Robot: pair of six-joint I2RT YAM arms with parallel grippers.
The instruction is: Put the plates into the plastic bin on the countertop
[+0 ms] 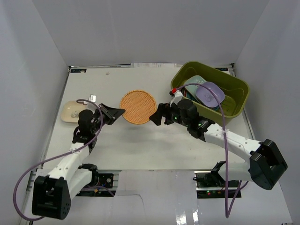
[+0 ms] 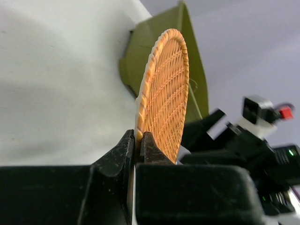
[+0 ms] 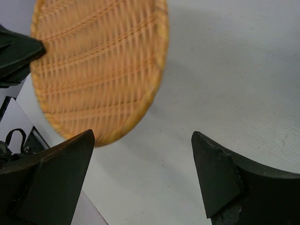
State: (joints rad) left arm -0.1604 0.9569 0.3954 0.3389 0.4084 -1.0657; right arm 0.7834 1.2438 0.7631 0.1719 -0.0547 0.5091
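Note:
An orange woven round plate [image 1: 138, 107] is held above the white countertop [image 1: 140, 145] at mid-table. My left gripper [image 1: 121, 111] is shut on its left rim; in the left wrist view the plate [image 2: 164, 103] stands edge-on between the closed jaws of that gripper [image 2: 139, 136]. My right gripper [image 1: 157, 117] is open and empty just beside the plate's right edge; in the right wrist view the plate [image 3: 98, 65] lies ahead and to the left of this gripper [image 3: 143, 140]. The olive-green bin [image 1: 234, 86] at the back right holds a lavender plate [image 1: 209, 93] and others. A cream square plate [image 1: 74, 111] lies far left.
White walls enclose the countertop on the left, back and right. The bin [image 2: 140, 51] shows behind the plate in the left wrist view, with the right arm [image 2: 243, 140] close at the right. The left gripper's finger [image 3: 18, 54] shows at the plate's rim.

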